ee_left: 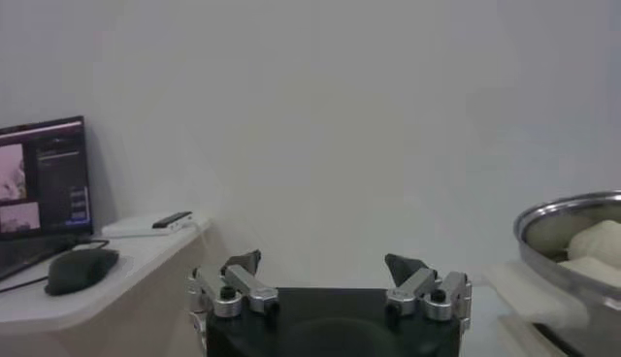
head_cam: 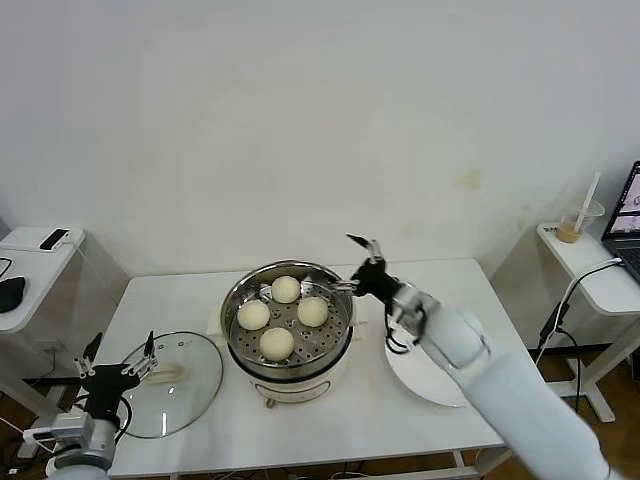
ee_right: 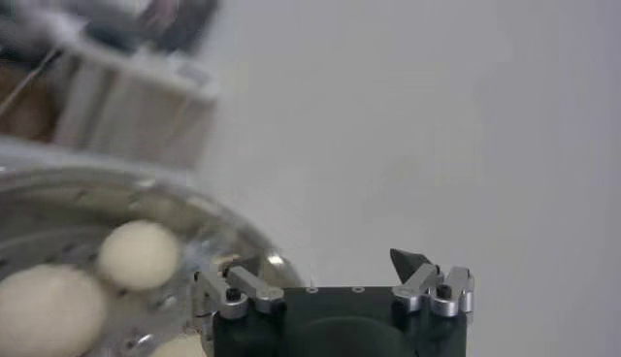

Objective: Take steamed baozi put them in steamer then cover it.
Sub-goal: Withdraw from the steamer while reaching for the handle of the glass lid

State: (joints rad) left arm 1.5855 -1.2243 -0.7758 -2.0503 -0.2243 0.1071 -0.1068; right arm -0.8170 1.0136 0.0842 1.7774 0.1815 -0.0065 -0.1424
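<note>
Now, buns [head_cam: 283, 316]: all four are seen on the perforated tray inside the steamer [head_cam: 289, 330].
Steamer: placed mid-worktop [head_cam: 330, 420], uncovered.
Lid [head_cam: 172, 384]: laid flat on the worktop, left of the steamer.
Right gripper [head_cam: 361, 258]: held above the steamer's right rim, fingers spread, nothing gripped.
Left gripper [head_cam: 118, 357]: held up beside the lid, fingers apart, empty.
Plate [head_cam: 425, 375]: partly hidden under the right arm.

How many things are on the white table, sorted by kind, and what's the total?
Steamed baozi: 4, all in the steamer
Steamer: 1
Glass cover: 1, beside the steamer
White plate: 1
Total: 7
</note>
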